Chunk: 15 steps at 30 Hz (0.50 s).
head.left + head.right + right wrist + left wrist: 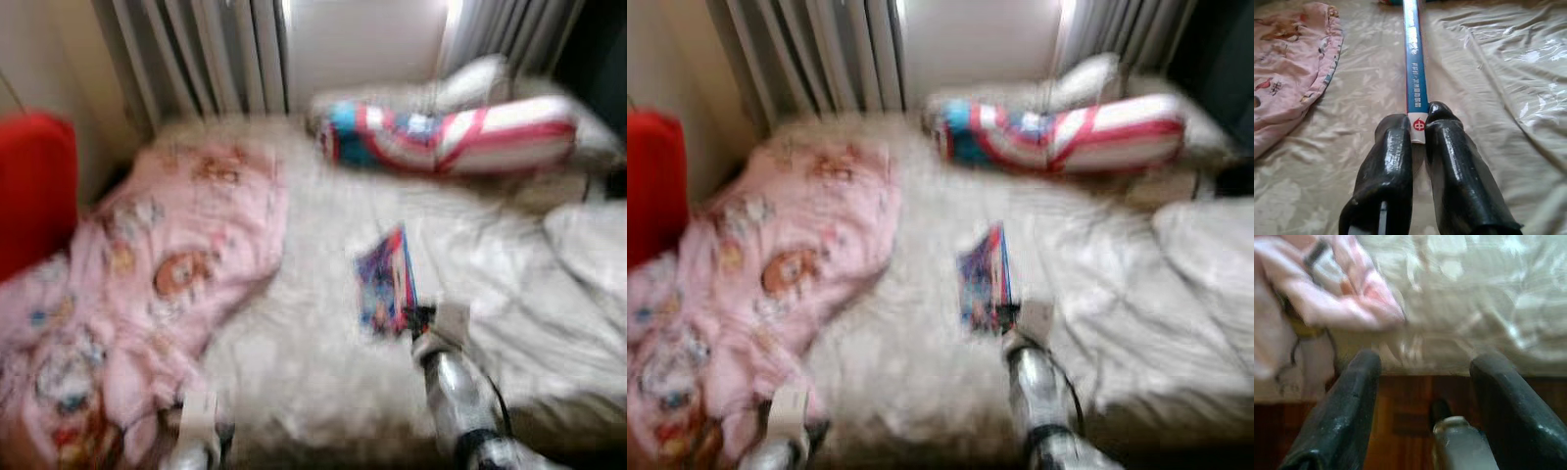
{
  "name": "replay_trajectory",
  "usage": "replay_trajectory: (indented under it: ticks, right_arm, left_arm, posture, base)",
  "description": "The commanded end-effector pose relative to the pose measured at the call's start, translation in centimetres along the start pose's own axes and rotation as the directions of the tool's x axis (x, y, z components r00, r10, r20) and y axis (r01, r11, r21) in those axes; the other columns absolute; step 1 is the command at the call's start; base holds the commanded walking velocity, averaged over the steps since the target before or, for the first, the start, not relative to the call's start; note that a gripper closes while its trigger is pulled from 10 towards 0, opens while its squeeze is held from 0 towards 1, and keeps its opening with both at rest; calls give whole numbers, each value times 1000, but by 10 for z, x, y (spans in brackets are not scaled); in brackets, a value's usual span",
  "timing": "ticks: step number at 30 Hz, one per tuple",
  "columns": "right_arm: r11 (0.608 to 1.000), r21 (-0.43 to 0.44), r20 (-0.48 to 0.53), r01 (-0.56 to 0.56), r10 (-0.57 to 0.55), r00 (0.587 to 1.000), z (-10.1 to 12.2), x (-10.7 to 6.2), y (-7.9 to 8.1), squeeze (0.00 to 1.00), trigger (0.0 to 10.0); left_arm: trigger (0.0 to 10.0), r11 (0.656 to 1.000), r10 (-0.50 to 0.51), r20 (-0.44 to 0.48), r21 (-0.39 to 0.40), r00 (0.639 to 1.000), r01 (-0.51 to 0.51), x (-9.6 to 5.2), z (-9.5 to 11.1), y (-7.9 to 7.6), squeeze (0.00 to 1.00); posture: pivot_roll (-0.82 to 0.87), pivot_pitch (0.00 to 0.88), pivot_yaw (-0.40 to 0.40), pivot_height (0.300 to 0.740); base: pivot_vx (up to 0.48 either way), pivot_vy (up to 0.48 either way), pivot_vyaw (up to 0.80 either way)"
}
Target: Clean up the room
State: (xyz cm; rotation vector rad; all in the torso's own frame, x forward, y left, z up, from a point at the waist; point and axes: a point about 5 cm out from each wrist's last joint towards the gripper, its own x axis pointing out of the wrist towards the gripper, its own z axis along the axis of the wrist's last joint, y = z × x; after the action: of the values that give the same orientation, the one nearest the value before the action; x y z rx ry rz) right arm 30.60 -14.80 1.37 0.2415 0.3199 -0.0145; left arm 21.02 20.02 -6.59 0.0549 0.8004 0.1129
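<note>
Your right gripper [1418, 128] is clamped on the near end of a thin book [1414, 68], pinching its blue spine edge-on; the right wrist view shows white lettering and a red mark on that spine, which the head views blur away. From the head, the book [385, 281] reads as a colourful cover tilted up over the middle of the bed [323, 362], near its front edge. Your left gripper [1422, 382] hangs spread apart and holding nothing, just off the bed's near edge over dark wood floor [1400, 431]. The sheet is pale, glossy and wrinkled. A soft pink cartoon-print blanket [167, 274] is heaped on the bed's left side. At the far edge lies a red, white and blue striped bolster [451, 135], with grey curtains [196, 54] behind.
</note>
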Motion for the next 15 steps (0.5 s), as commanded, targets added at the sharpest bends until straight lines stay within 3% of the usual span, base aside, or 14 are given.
replay_trajectory:
  ticks: [1, 15]
  right_arm:
    - [1000, -9, 46, -4, 5, 999, 10, 3, 0, 0, 10000]
    - [1000, -11, 44, -10, 11, 999, 9, 2, 1, 0, 10000]
  left_arm:
    - [10000, 1000, 7, -4, 5, 1000, -7, 1, 2, 2, 0]
    - [10000, 1000, 9, -14, 3, 1000, -9, 0, -2, 3, 0]
  posture:
    - [-88, 0, -12, 740]
    - [-86, 0, -13, 740]
  base:
    - [0, -409, 0]
    - [0, -398, 0]
